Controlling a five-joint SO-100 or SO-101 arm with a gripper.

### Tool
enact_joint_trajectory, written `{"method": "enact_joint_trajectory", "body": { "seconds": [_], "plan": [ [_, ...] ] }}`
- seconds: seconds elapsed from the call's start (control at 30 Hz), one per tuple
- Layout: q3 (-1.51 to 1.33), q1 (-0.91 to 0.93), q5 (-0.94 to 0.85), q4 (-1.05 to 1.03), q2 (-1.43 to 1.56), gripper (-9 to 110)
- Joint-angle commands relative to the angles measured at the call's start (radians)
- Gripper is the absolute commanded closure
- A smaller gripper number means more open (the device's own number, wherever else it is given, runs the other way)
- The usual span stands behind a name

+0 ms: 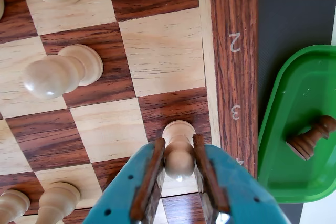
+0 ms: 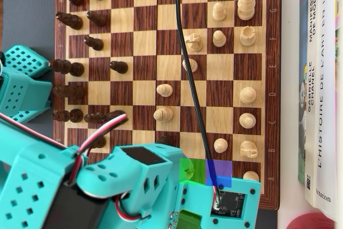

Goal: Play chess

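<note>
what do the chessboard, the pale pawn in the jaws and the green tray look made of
Chessboard: wood or wood veneer by its visible grain, with a smooth, low sheen.
Pale pawn: looks like turned light wood, polished, given the small highlight on its head.
Green tray: probably moulded plastic, uniform in colour with a rounded rim and no grain.

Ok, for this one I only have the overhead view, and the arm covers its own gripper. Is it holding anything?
Observer: Yes. In the wrist view the gripper looks shut on a light pawn, with its pads against both sides of the head.
Operator: Where on the board?
Observer: On a dark square in the outermost column, next to the border digit 3.
Operator: Anything off the board?
Observer: A green tray beside that border holds one dark piece, which is lying on its side.
</note>
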State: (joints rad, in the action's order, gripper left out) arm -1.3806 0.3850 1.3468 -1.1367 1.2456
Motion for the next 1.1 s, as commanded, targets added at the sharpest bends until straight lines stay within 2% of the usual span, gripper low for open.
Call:
{"method": "enact_joint_trajectory", "body": {
  "seconds": [0.0, 1.07],
  "plan": [
    [0.015, -0.005, 0.008, 0.008, 0.061, 97],
    [0.048, -0.003, 0.008, 0.008, 0.017, 96]
  ]
}}
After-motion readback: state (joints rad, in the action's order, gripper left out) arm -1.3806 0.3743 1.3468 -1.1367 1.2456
